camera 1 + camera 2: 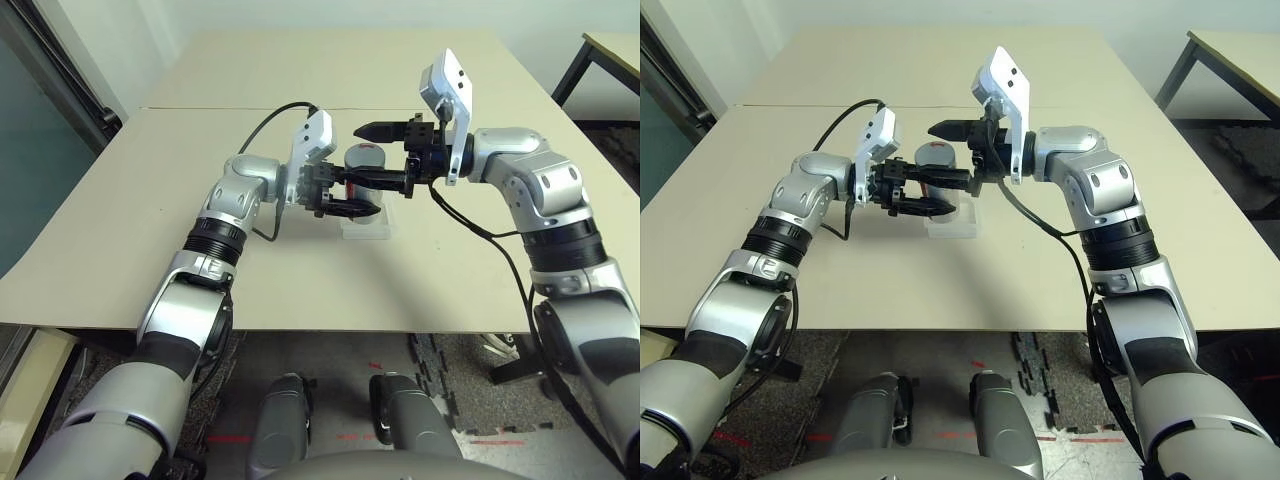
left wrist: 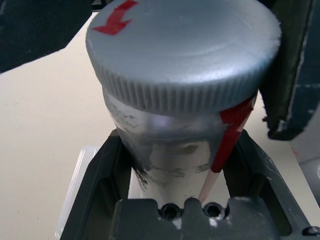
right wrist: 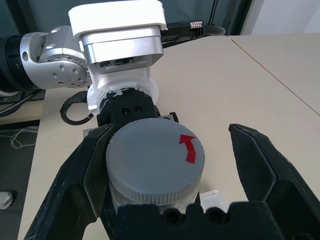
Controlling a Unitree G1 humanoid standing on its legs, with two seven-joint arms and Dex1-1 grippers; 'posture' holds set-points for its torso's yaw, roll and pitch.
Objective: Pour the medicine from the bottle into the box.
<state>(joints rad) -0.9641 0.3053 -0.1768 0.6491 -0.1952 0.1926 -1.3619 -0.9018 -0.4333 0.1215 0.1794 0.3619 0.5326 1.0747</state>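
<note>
Bottle (image 3: 152, 172) is sitting upright over the box (image 1: 366, 226), my left gripper (image 1: 340, 195) clamping its body so it cannot turn. I am bracketing its grey cap (image 2: 182, 47) with my right gripper (image 3: 165, 165), fingers spread wide, one beside the rim, ready to unscrew.

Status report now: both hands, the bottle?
Left hand shut on bottle, cap on. Right hand open around cap. Box below.

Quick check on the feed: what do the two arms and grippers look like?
Both arms are silver with black ribbed joint bands. Each wrist carries a white angular camera housing and a black cable looping to the forearm. The left gripper and right gripper each have two black fingers.
</note>
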